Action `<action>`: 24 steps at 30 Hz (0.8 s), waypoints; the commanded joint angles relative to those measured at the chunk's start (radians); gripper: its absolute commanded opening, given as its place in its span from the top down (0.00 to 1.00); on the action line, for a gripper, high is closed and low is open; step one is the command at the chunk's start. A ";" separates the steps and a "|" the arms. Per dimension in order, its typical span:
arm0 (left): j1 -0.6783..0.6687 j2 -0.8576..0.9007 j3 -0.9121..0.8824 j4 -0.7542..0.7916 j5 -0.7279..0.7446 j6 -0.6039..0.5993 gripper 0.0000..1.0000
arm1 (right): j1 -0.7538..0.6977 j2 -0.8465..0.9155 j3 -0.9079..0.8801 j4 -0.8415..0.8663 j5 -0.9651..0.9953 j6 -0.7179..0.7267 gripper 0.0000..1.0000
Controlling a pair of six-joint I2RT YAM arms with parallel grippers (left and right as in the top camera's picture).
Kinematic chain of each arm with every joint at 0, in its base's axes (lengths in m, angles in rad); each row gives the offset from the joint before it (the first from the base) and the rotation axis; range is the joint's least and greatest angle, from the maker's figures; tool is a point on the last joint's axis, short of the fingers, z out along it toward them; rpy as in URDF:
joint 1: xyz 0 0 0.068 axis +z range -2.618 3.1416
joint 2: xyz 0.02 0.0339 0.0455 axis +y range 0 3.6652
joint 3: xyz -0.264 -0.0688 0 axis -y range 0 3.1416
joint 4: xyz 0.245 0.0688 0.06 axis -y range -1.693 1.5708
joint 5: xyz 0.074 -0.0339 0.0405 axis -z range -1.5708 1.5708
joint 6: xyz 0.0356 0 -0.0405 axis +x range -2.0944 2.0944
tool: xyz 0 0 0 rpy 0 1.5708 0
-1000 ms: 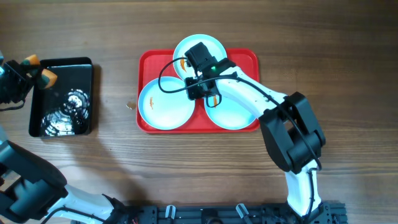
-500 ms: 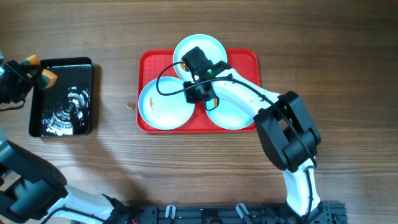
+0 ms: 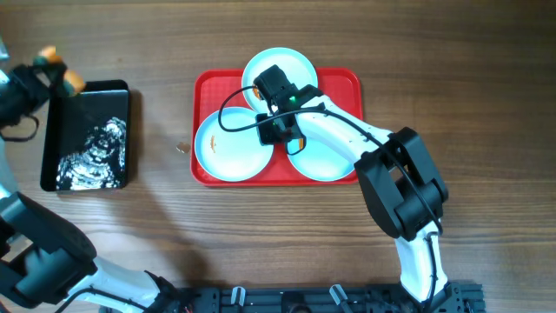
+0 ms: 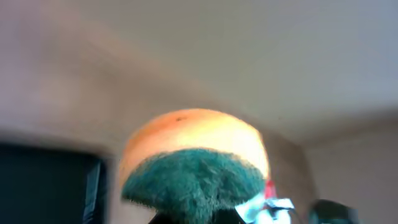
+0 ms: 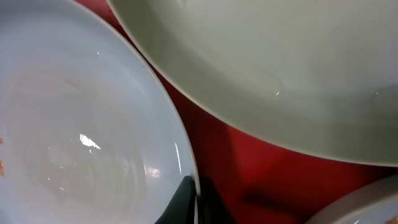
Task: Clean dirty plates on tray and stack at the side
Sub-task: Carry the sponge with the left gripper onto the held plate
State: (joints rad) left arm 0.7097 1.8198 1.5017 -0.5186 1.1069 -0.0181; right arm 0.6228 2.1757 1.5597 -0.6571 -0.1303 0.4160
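The red tray (image 3: 343,83) holds three pale plates: a far one (image 3: 291,65), a left one (image 3: 228,148) with orange smears, and a right one (image 3: 320,156). My right gripper (image 3: 278,130) sits low between them, shut on the left plate's right rim. In the right wrist view the rim of that plate (image 5: 74,124) lies between the fingers (image 5: 196,202), with red tray (image 5: 249,174) beside it and the far plate (image 5: 280,62) above. My left gripper (image 3: 59,76) is at the far left, shut on an orange and green sponge (image 3: 76,84), blurred in the left wrist view (image 4: 193,155).
A glossy black tray (image 3: 87,96) with shiny wet patches lies at the left, just beside the left gripper; its edge shows in the left wrist view (image 4: 43,180). A small crumb (image 3: 182,148) lies on the wooden table left of the red tray.
My left gripper has lifted the sponge away from the black tray toward the table's far side. My right gripper closed a moment ago and has stayed at the plate's rim since.
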 commanded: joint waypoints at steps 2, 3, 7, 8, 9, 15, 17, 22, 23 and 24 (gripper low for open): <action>0.006 -0.004 0.003 0.066 0.164 -0.088 0.96 | 0.003 0.032 -0.014 -0.021 0.018 0.003 0.95; 0.006 -0.004 0.003 0.000 -0.022 -0.065 0.96 | 0.003 0.032 -0.014 -0.023 0.018 0.003 0.96; -0.035 0.029 -0.068 -0.102 -0.657 -0.037 0.96 | 0.002 0.032 -0.014 -0.012 0.018 0.003 0.96; -0.035 0.030 -0.072 -0.089 -0.595 -0.042 0.96 | 0.002 0.032 -0.014 -0.011 0.018 0.003 0.96; -0.035 0.027 -0.071 -0.066 -0.500 -0.042 0.96 | 0.002 0.032 -0.014 -0.014 0.018 0.003 0.95; -0.018 -0.048 -0.067 0.214 0.002 -0.180 0.96 | 0.002 0.032 -0.014 -0.032 0.019 0.003 0.96; -0.018 -0.053 -0.068 0.143 -0.090 -0.121 0.96 | 0.002 0.032 -0.014 -0.031 0.018 0.003 0.96; -0.068 0.022 -0.195 -0.014 -0.682 0.011 0.96 | 0.002 0.032 -0.014 -0.035 0.019 0.003 0.96; -0.066 0.027 -0.206 -0.011 -0.669 0.011 0.96 | 0.002 0.032 -0.014 -0.036 0.018 0.003 0.96; -0.064 0.026 -0.206 -0.005 -0.638 0.011 0.96 | 0.002 0.032 -0.014 -0.036 0.018 0.003 0.96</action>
State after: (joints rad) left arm 0.6506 1.8160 1.3312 -0.5323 0.5793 -0.0490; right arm 0.6228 2.1757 1.5608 -0.6689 -0.1341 0.4191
